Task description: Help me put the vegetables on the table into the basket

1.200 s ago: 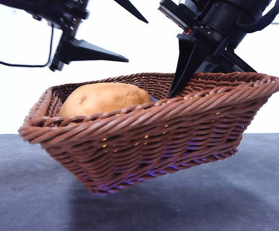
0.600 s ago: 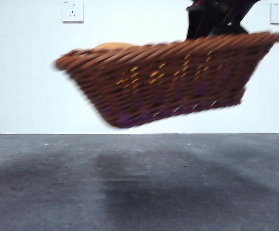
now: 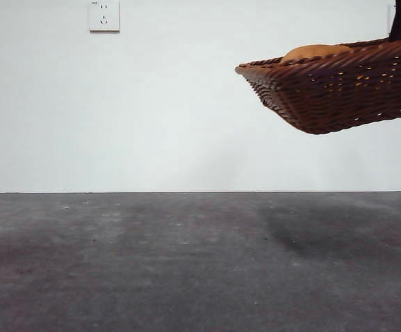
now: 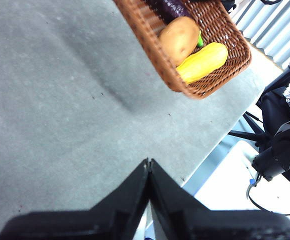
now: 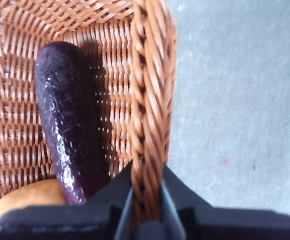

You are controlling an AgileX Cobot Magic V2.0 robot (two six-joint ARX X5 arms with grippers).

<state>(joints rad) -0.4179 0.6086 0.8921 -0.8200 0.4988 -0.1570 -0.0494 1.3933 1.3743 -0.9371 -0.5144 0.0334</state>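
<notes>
Shifted right and higher, basket (image 3: 339, 90) hangs clear above bench (image 3: 187, 263), right gripper (image 5: 146, 212) clamped on its rim; potato (image 4: 179, 40), yellow vegetable (image 4: 202, 62), eggplant (image 5: 67, 130) inside. Left gripper (image 4: 148, 167) closed, empty.

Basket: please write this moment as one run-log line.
basket lifted off table | right gripper clamps rim | potato, eggplant inside | left gripper shut, empty

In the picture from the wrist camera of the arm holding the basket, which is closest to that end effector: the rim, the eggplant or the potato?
1. Basket rim, clamped in the right end effector.
2. Eggplant, just inside the rim.
3. Potato, beyond the eggplant, at the picture's edge.
</notes>
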